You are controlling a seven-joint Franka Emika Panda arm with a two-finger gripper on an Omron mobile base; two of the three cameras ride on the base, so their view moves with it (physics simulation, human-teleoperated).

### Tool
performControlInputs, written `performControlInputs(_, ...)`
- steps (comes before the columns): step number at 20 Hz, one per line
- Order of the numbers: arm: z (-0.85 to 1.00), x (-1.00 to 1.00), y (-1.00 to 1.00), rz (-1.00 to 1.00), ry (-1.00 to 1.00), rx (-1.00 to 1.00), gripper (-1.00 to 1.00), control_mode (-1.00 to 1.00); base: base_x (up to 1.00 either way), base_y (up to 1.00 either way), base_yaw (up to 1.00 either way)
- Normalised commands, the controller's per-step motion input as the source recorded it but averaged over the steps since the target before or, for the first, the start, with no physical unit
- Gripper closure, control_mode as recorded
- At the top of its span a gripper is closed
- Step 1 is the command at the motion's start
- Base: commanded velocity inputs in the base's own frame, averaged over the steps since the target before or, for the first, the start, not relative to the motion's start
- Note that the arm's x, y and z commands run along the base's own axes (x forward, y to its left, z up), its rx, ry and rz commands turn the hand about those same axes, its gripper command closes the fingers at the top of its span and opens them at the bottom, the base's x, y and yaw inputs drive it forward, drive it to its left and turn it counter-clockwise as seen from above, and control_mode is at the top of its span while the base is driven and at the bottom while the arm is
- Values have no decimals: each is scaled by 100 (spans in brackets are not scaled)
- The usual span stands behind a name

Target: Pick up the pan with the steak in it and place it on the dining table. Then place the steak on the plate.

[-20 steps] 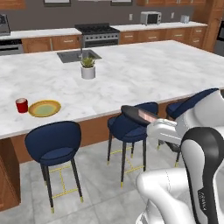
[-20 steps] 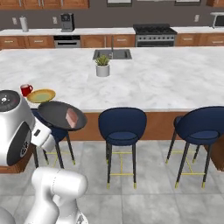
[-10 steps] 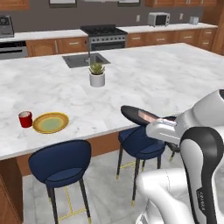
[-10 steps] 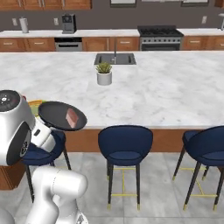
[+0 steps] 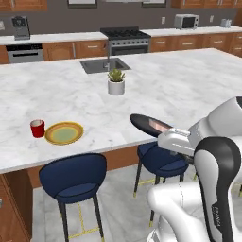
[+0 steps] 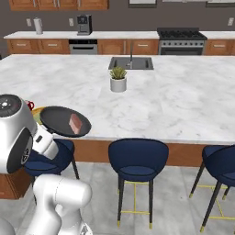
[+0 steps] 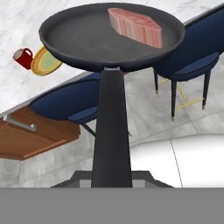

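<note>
The gripper (image 7: 111, 175) is clamped tight on the long black handle of the pan (image 7: 87, 41), which it holds level in the air just off the near edge of the dining table (image 5: 189, 90), above the gap between the tabletop and the stools. In the left base view the pan (image 5: 144, 124) shows against the marble just short of the table's front edge, with the blue stool (image 5: 160, 160) below. The one steak (image 7: 134, 27) lies flat inside the pan, toward the far right of its floor as seen from the hand, close to the rim; in the right base view the steak (image 6: 75, 123) sits at the right side of the pan (image 6: 64, 121). The plate (image 5: 64, 133) rests on the table near its front edge, well to the left of the pan, with a single red mug (image 5: 37, 128) just beside it on its left. Between the plate and the pan the marble along the front edge is bare and open. Farther back stand one small potted plant (image 5: 116, 83) in a white pot and, beyond it, the sink (image 5: 104, 64) set into the top; broad bare marble stretches to the right of both. Two stools show in the left base view, the second one (image 5: 74, 177) under the plate's stretch of edge; the right base view shows another stool (image 6: 137, 160) in the middle, with one more cut off at its right border. A stove (image 6: 181, 41) stands along the back wall.
</note>
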Motion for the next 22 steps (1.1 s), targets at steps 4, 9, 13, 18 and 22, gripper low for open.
performControlInputs(4, 0, 0, 0, 0, 0, 0, 100, 100, 30, 0, 9)
performControlInputs(9, 0, 0, 0, 0, 0, 0, 100, 100, 3, 0, 0)
performControlInputs(13, 0, 0, 0, 0, 0, 0, 100, 100, 10, -26, 3)
performControlInputs(18, 0, 0, 0, 0, 0, 0, 100, 100, 24, -67, 7)
performControlInputs(22, 0, 0, 0, 0, 0, 0, 100, 100, 2, -8, 1)
